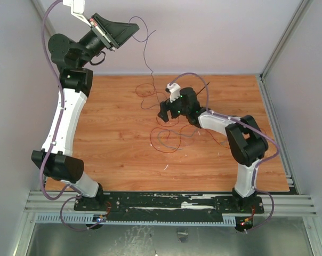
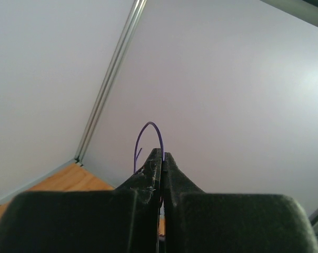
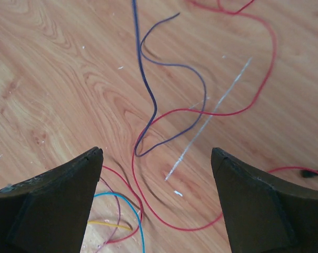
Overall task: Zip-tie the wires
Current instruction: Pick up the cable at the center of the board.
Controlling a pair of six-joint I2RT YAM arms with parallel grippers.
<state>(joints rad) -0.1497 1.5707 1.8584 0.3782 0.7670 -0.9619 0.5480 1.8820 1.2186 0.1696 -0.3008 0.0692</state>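
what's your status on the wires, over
Left gripper shut on a purple strand of the wires, held high. Right gripper open, over the tangle on the table. Nothing gripped on the right.

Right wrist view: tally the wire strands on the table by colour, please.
Red wire: 1 at least, loops leave view
Dark blue wire: 1
Cyan wire: 1
Yellow wire: 1
Purple wire: 1
Total: 5 at least
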